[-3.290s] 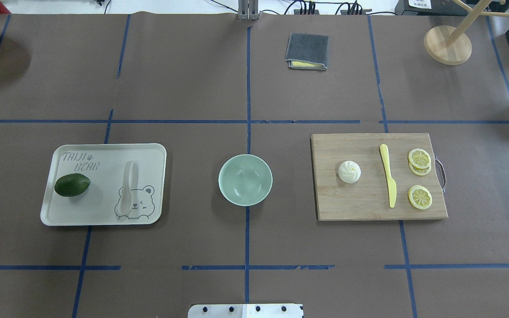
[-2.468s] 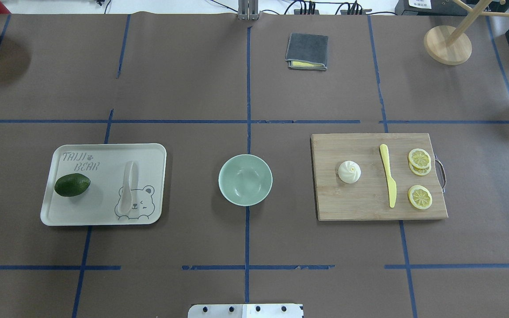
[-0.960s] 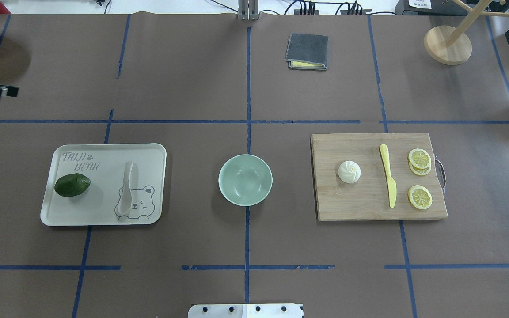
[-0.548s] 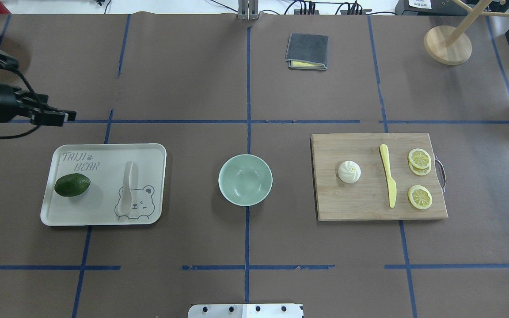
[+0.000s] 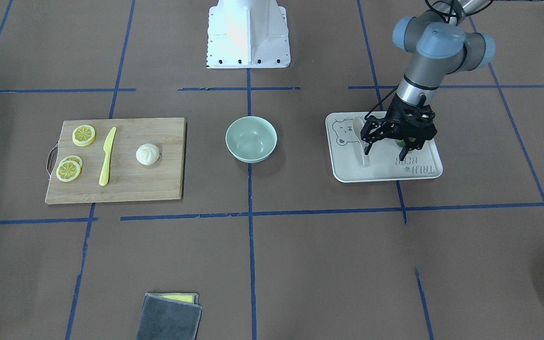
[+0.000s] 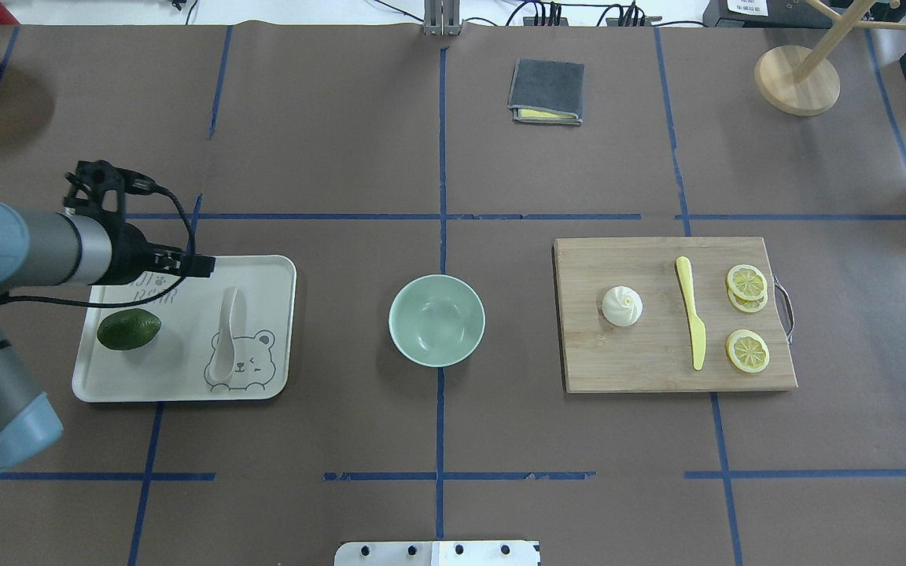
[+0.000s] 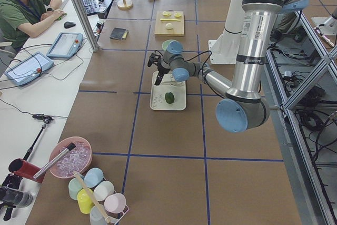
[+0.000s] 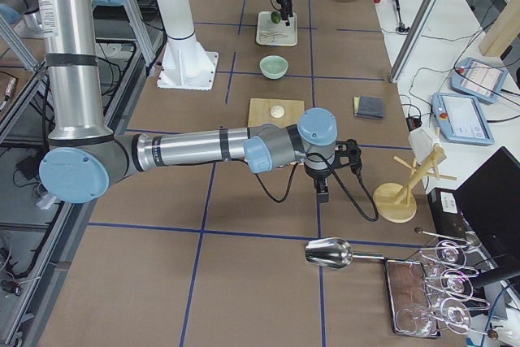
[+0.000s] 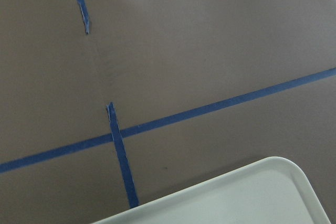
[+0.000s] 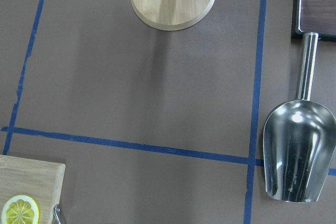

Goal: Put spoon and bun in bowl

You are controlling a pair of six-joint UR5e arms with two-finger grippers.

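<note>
The off-white spoon [image 6: 226, 338] lies on the right half of a white tray [image 6: 185, 391], scoop toward the robot. It also shows in the front view [image 5: 358, 126]. The white bun [image 6: 622, 306] sits on a wooden cutting board [image 6: 642, 365] at the right. The empty mint-green bowl [image 6: 436, 320] stands mid-table between them. My left gripper [image 5: 384, 155] is open and empty, hovering over the tray's far part, just beyond the spoon's handle. My right gripper [image 8: 322, 194] shows only in the right side view, beyond the board. It is open.
A dark green avocado [image 6: 129, 328] lies on the tray's left half. A yellow knife [image 6: 691, 322] and lemon slices [image 6: 747, 350] share the board. A grey cloth [image 6: 546, 91], a wooden stand [image 6: 797, 79] and a metal scoop [image 10: 298, 158] sit farther out.
My left arm has come in from the left edge and moved right and nearer, now over the tray's far edge. Spoon, bun and bowl have not moved.
</note>
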